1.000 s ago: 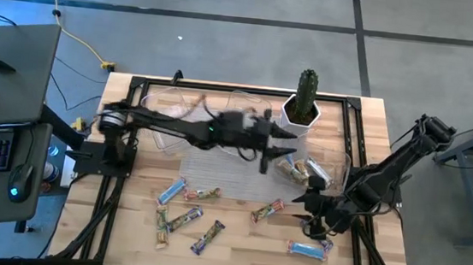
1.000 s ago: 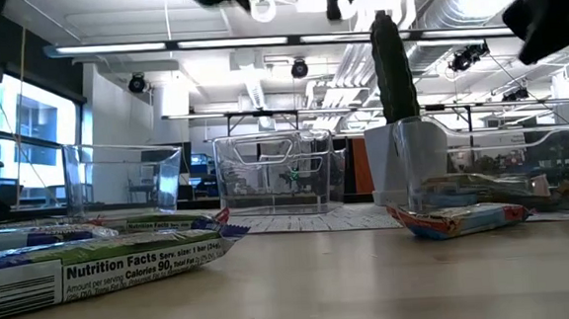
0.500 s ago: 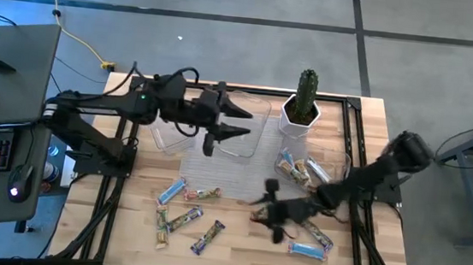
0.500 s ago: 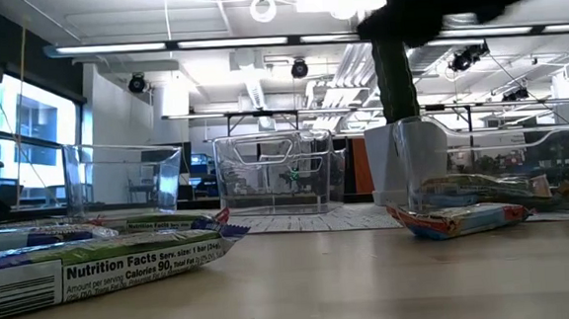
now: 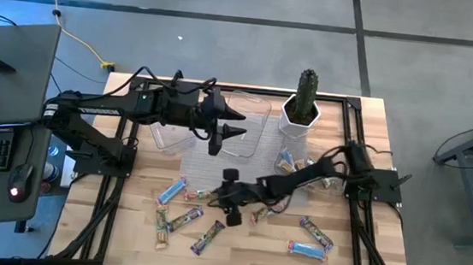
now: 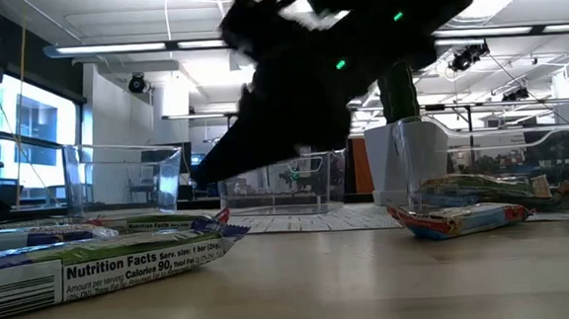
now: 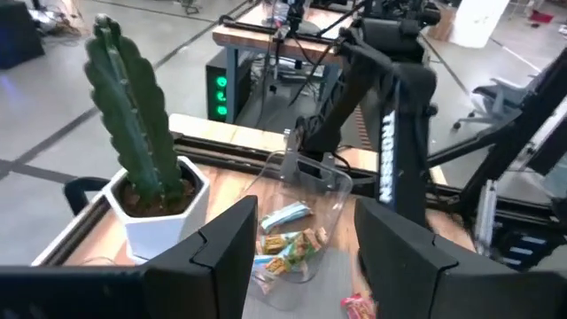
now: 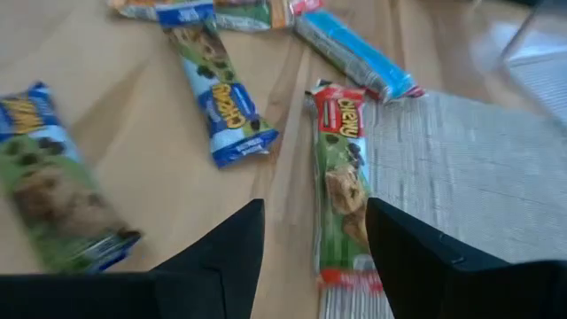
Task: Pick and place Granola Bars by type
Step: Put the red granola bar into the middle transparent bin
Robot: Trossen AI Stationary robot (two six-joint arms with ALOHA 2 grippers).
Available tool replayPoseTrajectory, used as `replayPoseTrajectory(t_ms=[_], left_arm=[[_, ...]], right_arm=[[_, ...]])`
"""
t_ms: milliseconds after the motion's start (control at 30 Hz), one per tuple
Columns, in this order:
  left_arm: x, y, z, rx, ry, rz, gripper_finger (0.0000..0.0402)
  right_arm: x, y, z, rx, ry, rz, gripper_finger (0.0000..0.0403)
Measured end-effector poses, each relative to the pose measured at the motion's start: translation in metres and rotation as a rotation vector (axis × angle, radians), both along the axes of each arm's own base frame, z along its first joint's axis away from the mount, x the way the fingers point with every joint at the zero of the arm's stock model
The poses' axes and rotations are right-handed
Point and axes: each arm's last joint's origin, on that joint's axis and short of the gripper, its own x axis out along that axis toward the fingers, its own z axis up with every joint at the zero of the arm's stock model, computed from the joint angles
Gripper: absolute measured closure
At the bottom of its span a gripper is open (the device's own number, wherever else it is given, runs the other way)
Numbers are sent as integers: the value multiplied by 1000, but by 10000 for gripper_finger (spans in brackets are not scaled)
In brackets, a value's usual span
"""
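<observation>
Several wrapped granola bars lie flat on the near half of the table: a light blue one (image 5: 171, 191), a green-tan one (image 5: 201, 195), a purple one (image 5: 207, 237) and a red-tan one (image 5: 265, 212). More bars lie in the clear tray on the right (image 5: 302, 168). My right gripper (image 5: 225, 198) is open and empty above the green-tan bar (image 8: 341, 190), which shows between its fingers. The light blue bar (image 8: 354, 44) lies beyond it. My left gripper (image 5: 237, 124) is open and empty over the clear trays at the far middle.
A potted cactus (image 5: 305, 100) stands at the far right, next to the tray with bars (image 7: 288, 239). Clear trays (image 5: 176, 132) stand at the far left and middle. A woven mat (image 8: 469, 177) lies mid-table. More bars (image 5: 306, 250) lie at the near right.
My right gripper has swept from the near right toward the table's left, low over the bars, and now stands over the green-tan bar. My left gripper has drawn back from the right tray toward the left, to over the middle trays. No bar has moved.
</observation>
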Motion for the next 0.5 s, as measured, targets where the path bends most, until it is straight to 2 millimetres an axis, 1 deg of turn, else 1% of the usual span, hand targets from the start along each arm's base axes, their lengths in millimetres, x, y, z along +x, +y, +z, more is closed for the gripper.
replayPoseTrajectory(t_ms=[133,267,367,500], left_arm=[[0,0,0,-17,-2,-5,215],[0,0,0,-22,-1,-10,215],[0,-1,0,-63,-2,-30,215],[0,-3,-1,-88,4,-67,215]], right_arm=[[19,-9,-11,-11,1,-17,221],[33,-18,-21,-37,9,-21,218],[36,-23,-31,-11,45,-11,217],[36,-25,-35,-11,67,-12,218]])
